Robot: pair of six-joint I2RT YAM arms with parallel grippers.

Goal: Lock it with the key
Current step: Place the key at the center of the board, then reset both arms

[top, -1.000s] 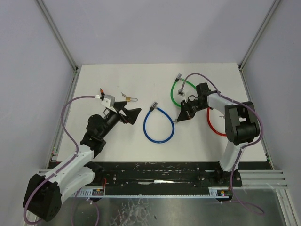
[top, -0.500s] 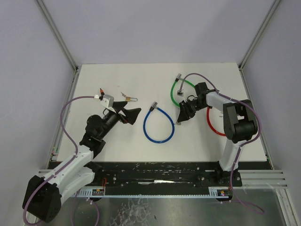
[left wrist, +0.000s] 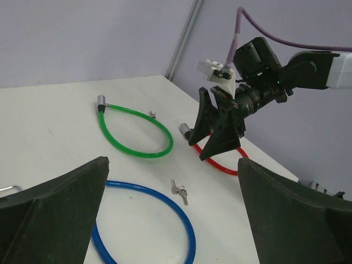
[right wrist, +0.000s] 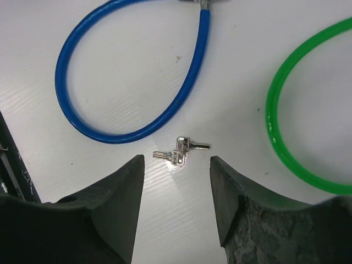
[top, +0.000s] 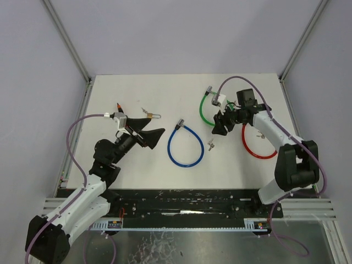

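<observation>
A small bunch of silver keys (top: pixel 211 144) lies flat on the white table between the blue cable lock (top: pixel 170 152) and the red cable lock (top: pixel 245 141). My right gripper (top: pixel 220 124) hovers just above and behind the keys, open and holding nothing. In the right wrist view the keys (right wrist: pixel 179 151) lie free on the table at the open gripper's (right wrist: pixel 176 160) tips. The green cable lock (top: pixel 202 108) lies behind it. My left gripper (top: pixel 152 136) stands wide open left of the blue loop. The left wrist view shows the keys (left wrist: pixel 180 191) beyond its open gripper (left wrist: pixel 171 163).
A small brass padlock (top: pixel 150 115) with a wire shackle lies at the back left, behind the left gripper. Grey walls with metal frame posts close in the table on three sides. The black rail with the arm bases runs along the near edge.
My right gripper has opened and let go of the keys, which now lie on the table. It has lifted and drawn back to the right. The left arm has shifted slightly.
</observation>
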